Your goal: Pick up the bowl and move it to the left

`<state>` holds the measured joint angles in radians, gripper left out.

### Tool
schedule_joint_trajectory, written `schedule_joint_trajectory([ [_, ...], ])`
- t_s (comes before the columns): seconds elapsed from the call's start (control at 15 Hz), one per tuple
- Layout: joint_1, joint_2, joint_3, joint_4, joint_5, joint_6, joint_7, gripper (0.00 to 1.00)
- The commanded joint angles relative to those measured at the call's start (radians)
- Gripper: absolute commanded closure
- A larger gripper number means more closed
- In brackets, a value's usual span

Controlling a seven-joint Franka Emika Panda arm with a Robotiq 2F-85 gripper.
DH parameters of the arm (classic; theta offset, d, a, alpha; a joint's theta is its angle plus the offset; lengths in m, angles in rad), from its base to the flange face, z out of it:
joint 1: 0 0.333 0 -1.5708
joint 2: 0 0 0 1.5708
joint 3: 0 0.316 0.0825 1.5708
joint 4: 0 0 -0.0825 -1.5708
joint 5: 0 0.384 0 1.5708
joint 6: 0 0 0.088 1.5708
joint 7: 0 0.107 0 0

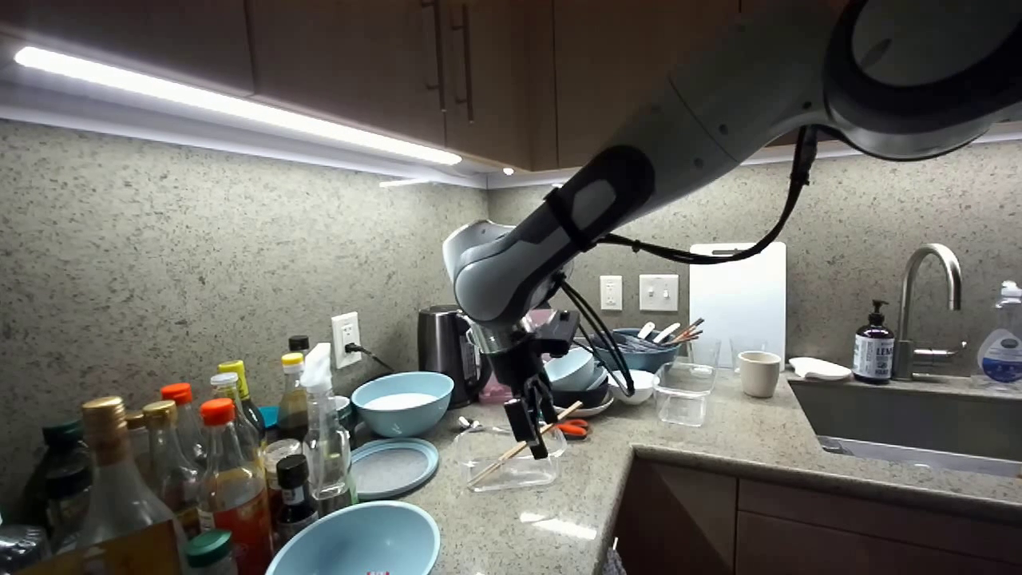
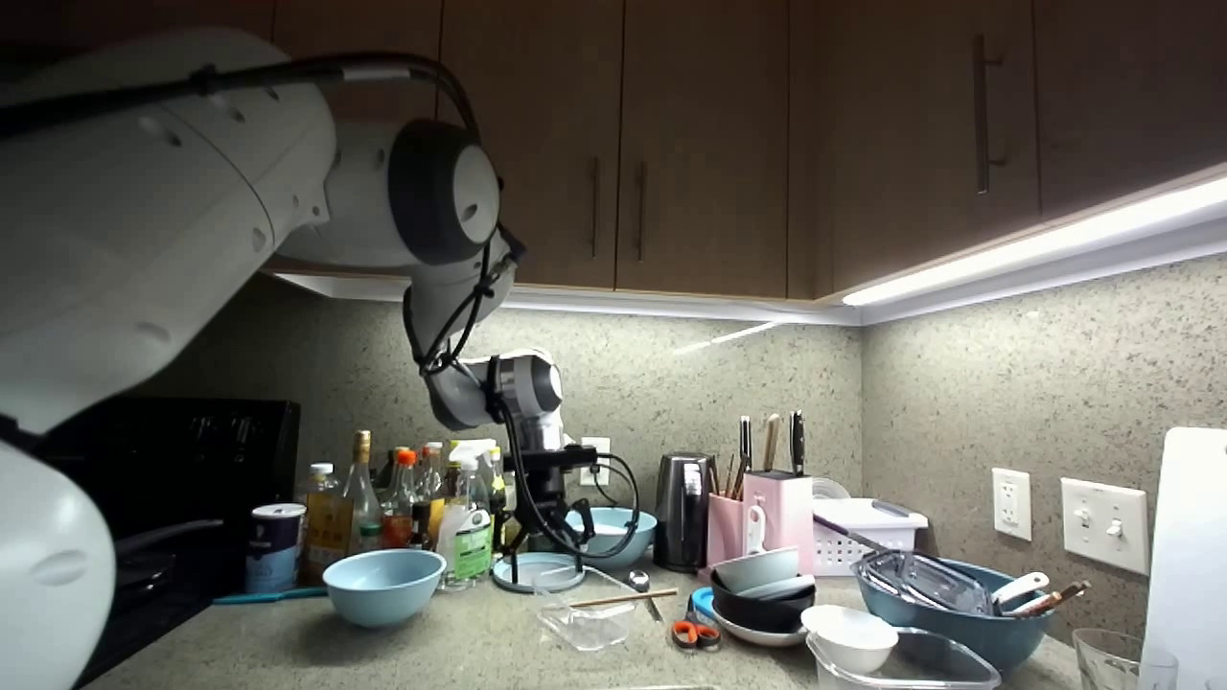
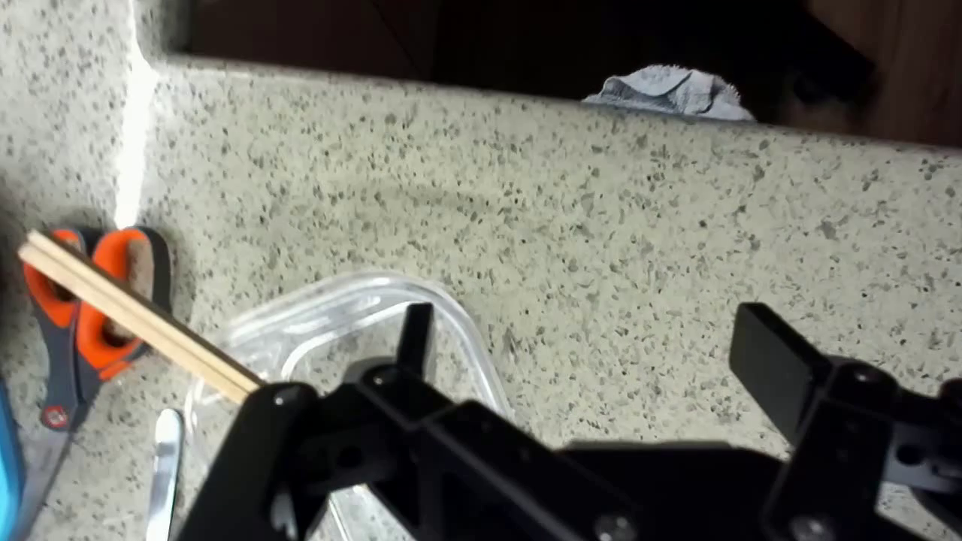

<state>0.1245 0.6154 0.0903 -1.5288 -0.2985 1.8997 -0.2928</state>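
- Gripper (image 3: 590,349), nearest the wrist camera — jaws spread apart, nothing held.
- Front blue bowl (image 2: 383,589), likely the target, stands on the counter (image 2: 460,652), left of the gripper in both exterior views.
- Round, so no long axis — the reach should travel sideways, away from the clear container (image 3: 331,330).

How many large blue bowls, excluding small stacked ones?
3: one bowl by the bottles, another bowl by the kettle, and the utensil bowl near the switches. Others may be hidden.
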Motion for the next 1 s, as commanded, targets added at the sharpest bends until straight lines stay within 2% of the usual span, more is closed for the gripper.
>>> schedule_joint_trajectory([
  [0.0,0.050,0.121,0.008,0.151,-0.079,-0.029,-0.114,0.00],
  [0.27,0.100,0.209,-0.001,0.267,-0.149,-0.042,-0.204,0.00],
  [0.33,0.093,0.175,0.004,0.207,-0.116,-0.014,-0.144,0.00],
  [0.6,0.103,0.210,-0.001,0.256,-0.129,-0.023,-0.172,0.00],
  [0.93,0.084,0.286,-0.011,0.296,-0.129,0.010,-0.201,0.00],
])
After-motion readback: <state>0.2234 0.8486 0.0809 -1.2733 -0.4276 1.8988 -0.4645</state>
